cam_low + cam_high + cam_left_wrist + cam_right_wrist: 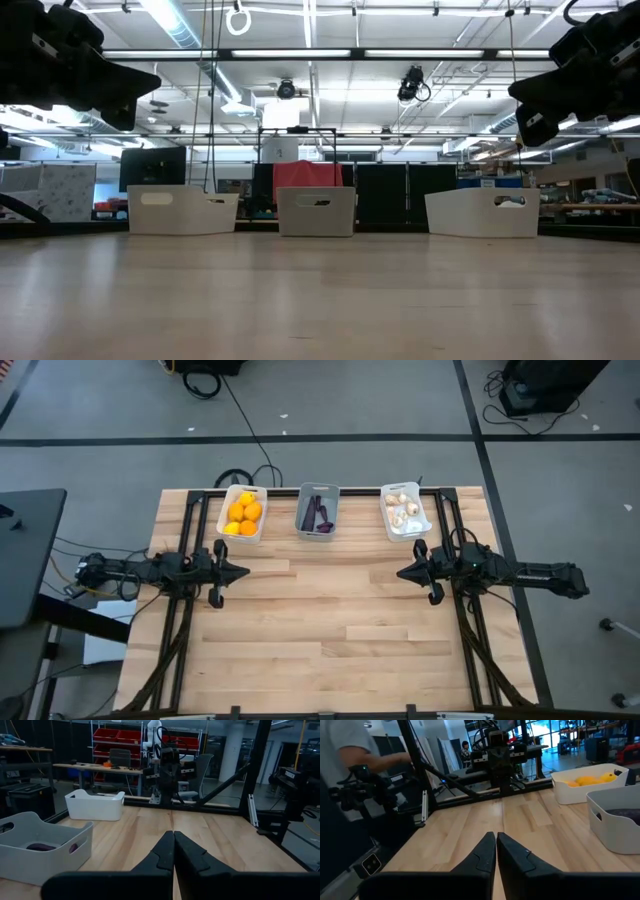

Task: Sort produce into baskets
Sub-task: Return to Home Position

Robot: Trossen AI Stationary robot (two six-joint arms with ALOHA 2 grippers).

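Sorting is looking finished to us: no loose piece is lying on the bare desk (320, 630). At its far edge three baskets are sitting in a row, apart from each other. The left white basket (241, 540) is holding the orange fruits (243, 513), the grey middle basket (318, 487) is holding the purple pieces (320, 517), and the right white basket (410, 534) is holding the garlic bulbs (403, 510). The left gripper (240, 571) is hovering above the desk near its left side, in front of the left white basket, and the right gripper (404, 572) is hovering opposite it, in front of the right white basket. In both wrist views the jaws are lying together, holding nothing. We are judging that the step in hand is the parking of the arms at rest. The next move, we are thinking, is asking for no grasp: only keeping the jaws closed and drawing each arm to its resting pose without brushing the baskets.
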